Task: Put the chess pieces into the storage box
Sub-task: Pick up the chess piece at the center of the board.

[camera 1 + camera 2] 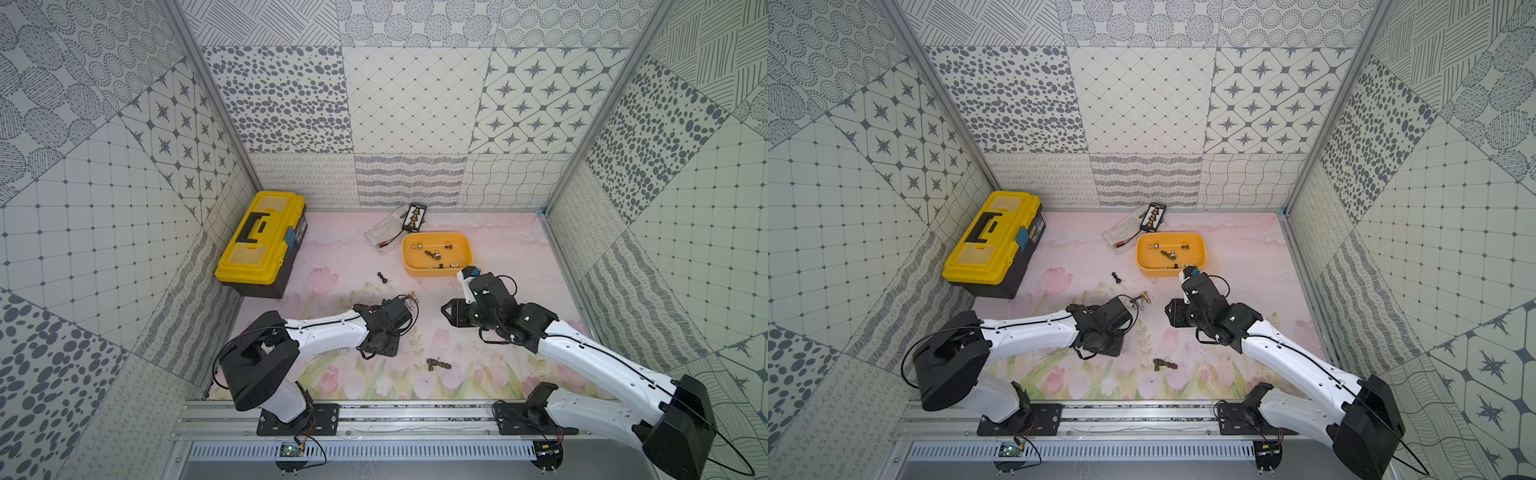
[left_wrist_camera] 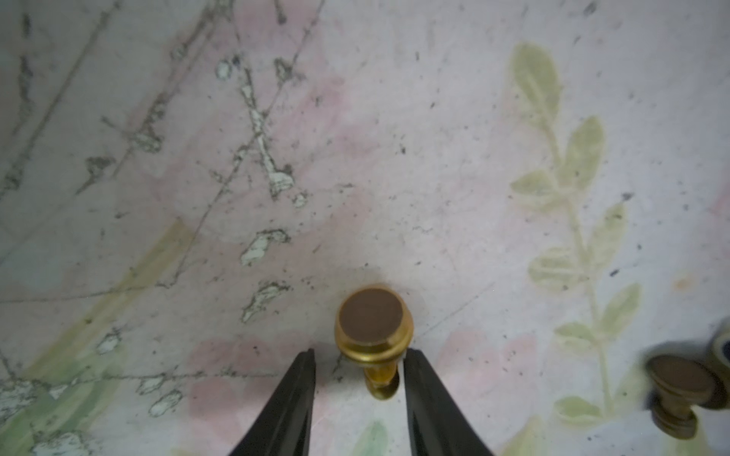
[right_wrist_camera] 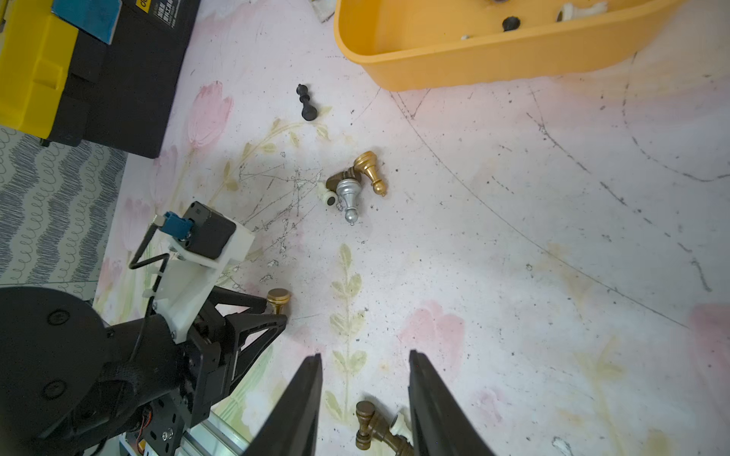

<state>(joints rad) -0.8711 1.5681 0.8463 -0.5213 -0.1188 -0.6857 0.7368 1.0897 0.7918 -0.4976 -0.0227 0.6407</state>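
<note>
Left wrist view: the left gripper (image 2: 358,353) stands half-parted around a gold chess piece (image 2: 373,319) on the table (image 2: 434,158), one finger touching its base rim and the other just clear, so it grasps nothing. In the right wrist view the right gripper (image 3: 365,355) hangs parted and empty above two brown chess pieces (image 3: 371,424). In both top views the arms reach low, with the storage box (image 1: 415,272) at twelve o'clock from the right gripper.

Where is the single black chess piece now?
In both top views the black chess piece is alone on the mat, between the yellow toolbox and the storage box.
</note>
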